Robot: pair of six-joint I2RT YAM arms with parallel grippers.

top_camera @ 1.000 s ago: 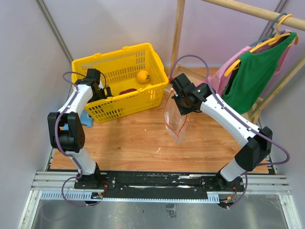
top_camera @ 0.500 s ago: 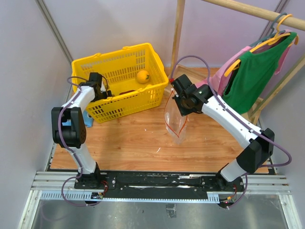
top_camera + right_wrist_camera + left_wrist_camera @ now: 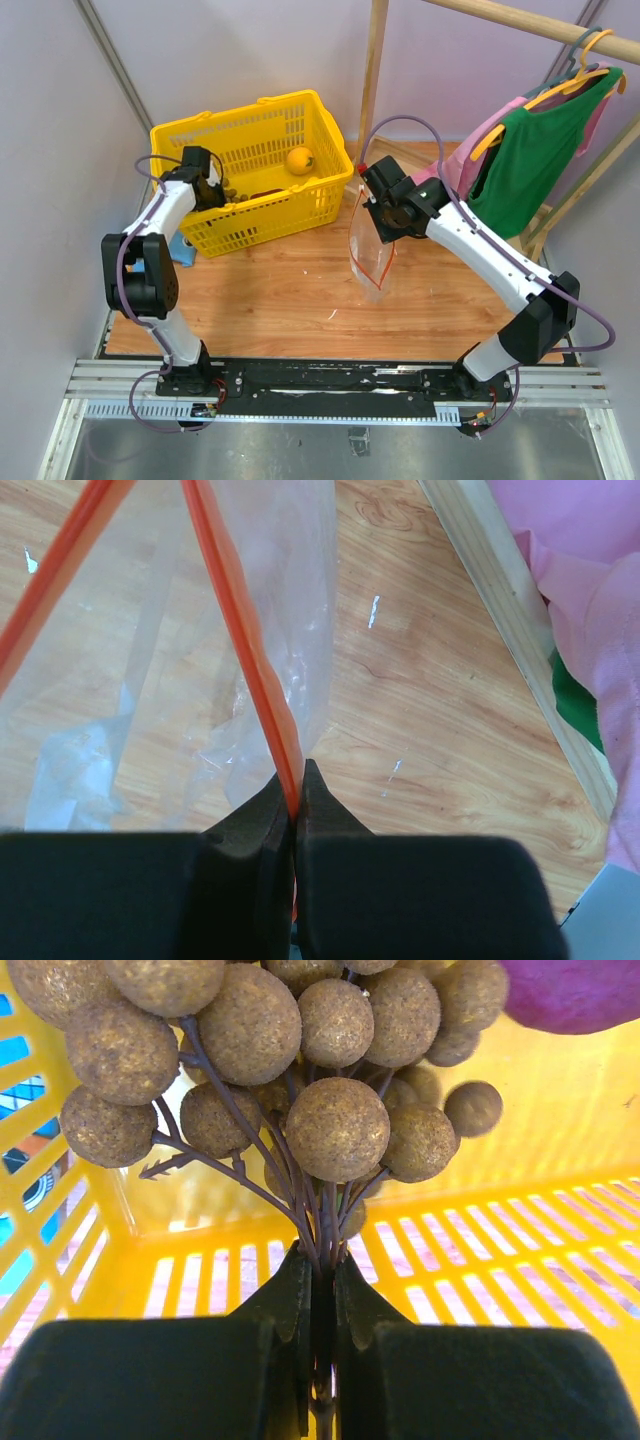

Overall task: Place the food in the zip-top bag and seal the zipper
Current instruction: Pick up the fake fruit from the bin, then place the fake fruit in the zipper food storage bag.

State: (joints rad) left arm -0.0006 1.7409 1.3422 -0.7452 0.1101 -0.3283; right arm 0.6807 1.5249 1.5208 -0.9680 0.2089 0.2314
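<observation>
Inside the yellow basket (image 3: 310,135), my left gripper (image 3: 320,1260) is shut on the stem of the olive-brown grape bunch (image 3: 335,1128); the same gripper (image 3: 215,190) shows at the basket's left wall from above. A dark purple piece (image 3: 580,990) lies just beyond the grapes, and a yellow-orange fruit (image 3: 300,160) rests at the basket's back. My right gripper (image 3: 296,780) is shut on the red-orange zipper (image 3: 235,610) of the clear zip-top bag (image 3: 370,255), which hangs from it over the table with its mouth open. The slider tab is not visible.
The wooden table (image 3: 290,290) lies under both arms. A blue packet (image 3: 183,255) sits left of the basket by the left arm. A wooden post (image 3: 372,70) stands behind the bag; green and pink clothes (image 3: 530,150) hang at the right.
My left gripper has shut on the grape stem inside the basket. The right gripper has kept hold of the bag, which swayed slightly.
</observation>
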